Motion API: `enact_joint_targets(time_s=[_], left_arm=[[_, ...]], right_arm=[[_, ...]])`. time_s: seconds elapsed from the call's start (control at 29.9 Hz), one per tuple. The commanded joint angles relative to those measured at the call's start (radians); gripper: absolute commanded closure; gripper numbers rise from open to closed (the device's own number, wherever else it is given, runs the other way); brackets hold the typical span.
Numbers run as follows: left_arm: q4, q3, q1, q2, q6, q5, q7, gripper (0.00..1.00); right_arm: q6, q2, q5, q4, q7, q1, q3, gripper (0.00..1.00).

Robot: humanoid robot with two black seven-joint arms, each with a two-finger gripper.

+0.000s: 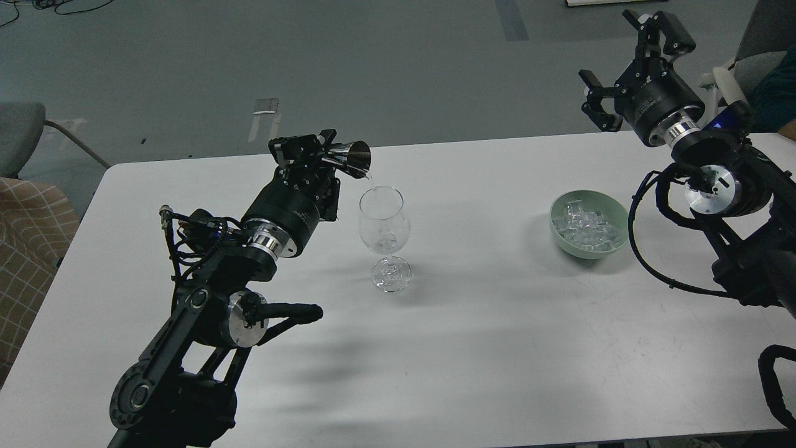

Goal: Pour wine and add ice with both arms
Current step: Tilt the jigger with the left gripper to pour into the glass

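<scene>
Ice (587, 225) in bowl (559, 239) on white table (497, 348), grey floor (311, 62) beyond

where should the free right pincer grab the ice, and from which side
Take one cube off the top of the ice pile, coming straight down. The green bowl walls it in all round and opens upward, so only the top is reachable. The right pincer is open and empty.

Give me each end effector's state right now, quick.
Left end effector: shut on the metal jigger, tipped over the wine glass.
Right end effector: open, holding nothing, raised.
</scene>
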Motion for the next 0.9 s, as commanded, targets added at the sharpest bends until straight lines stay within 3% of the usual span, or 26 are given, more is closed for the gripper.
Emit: enact_joint_targets(time_s=[0.0,0.2,0.87], left_arm=[[0.001,0.009,-0.001,0.001,0.0,0.015,-0.011,1.0],[0.002,0.009,-0.004,0.005,0.0,0.022,-0.014,1.0],[0.005,0.048,-0.01,0.07,-0.003,0.176,-0.088,1.0]], right_arm=[[-0.003,-0.001,0.0,0.001,0.0,0.0,0.0,0.0],[-0.003,0.002,0.0,0.001,0.0,0.0,0.0,0.0],[-0.003,0.002,0.0,0.001,0.0,0.0,0.0,0.0]])
